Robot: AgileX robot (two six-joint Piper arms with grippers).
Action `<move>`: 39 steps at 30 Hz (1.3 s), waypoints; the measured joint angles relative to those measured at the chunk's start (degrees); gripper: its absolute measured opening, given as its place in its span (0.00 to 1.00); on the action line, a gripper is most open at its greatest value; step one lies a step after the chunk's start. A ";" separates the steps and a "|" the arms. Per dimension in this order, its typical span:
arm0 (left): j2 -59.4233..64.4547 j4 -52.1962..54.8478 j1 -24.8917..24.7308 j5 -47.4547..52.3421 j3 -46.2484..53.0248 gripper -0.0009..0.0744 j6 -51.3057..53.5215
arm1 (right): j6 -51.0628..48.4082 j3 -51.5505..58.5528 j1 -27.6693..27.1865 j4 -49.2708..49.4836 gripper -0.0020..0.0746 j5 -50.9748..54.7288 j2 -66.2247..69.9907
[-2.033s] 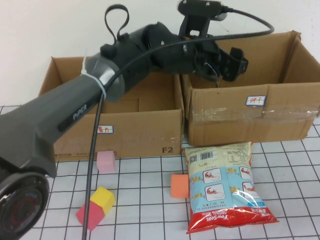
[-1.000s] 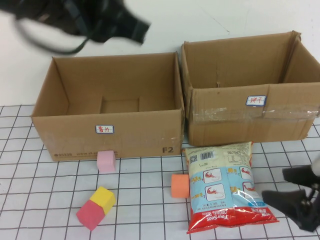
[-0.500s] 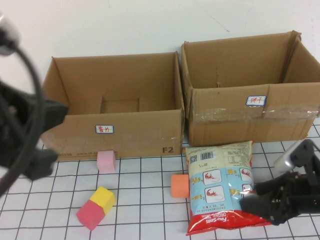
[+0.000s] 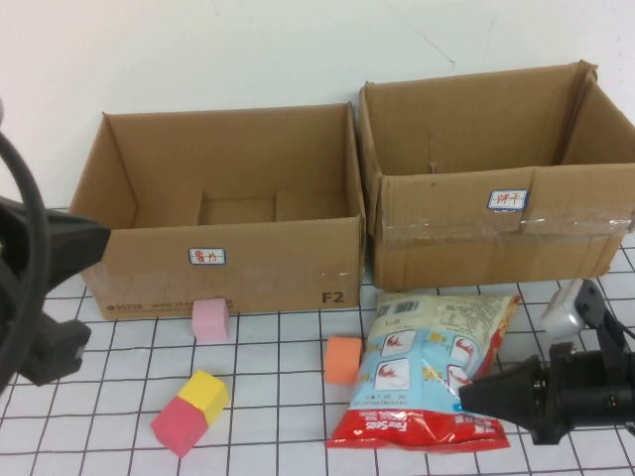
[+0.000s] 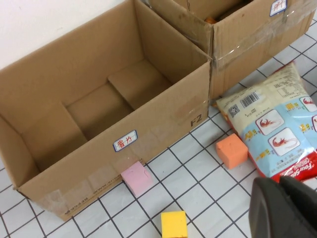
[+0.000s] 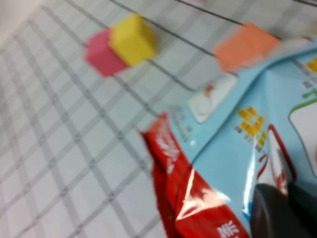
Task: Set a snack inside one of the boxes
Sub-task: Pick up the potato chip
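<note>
The snack, a blue and red crisp bag (image 4: 422,369), lies tilted on the grid mat in front of the two cardboard boxes. My right gripper (image 4: 472,398) comes in from the right and is shut on the bag's right edge; the right wrist view shows the bag (image 6: 233,158) pinched between the dark fingers (image 6: 270,213). The left box (image 4: 228,263) and right box (image 4: 466,233) stand open-topped behind. My left gripper (image 5: 286,208) is shut and holds nothing, hovering over the mat at the left; its arm (image 4: 40,297) shows at the high view's left edge.
Foam cubes lie on the mat: pink (image 4: 210,319) against the left box, orange (image 4: 343,359) touching the bag's left side, yellow (image 4: 204,393) and red (image 4: 178,427) together at front left. A white wall rises behind the boxes.
The right gripper has shut on the bag. The bag has slid left and tilted, nudging the orange cube left. The left arm has drawn back toward the left edge.
</note>
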 joint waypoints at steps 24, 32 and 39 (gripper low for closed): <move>0.00 0.00 0.00 0.00 0.00 0.01 -0.43 | 6.58 0.00 0.13 -8.36 0.03 6.17 -12.90; 0.00 0.00 0.00 0.34 0.00 0.01 -0.90 | 17.64 0.00 0.13 -16.03 0.29 -6.96 -12.90; 0.00 0.00 0.00 0.92 0.00 0.01 -1.07 | 22.81 0.00 0.13 -21.33 0.87 -10.22 -12.90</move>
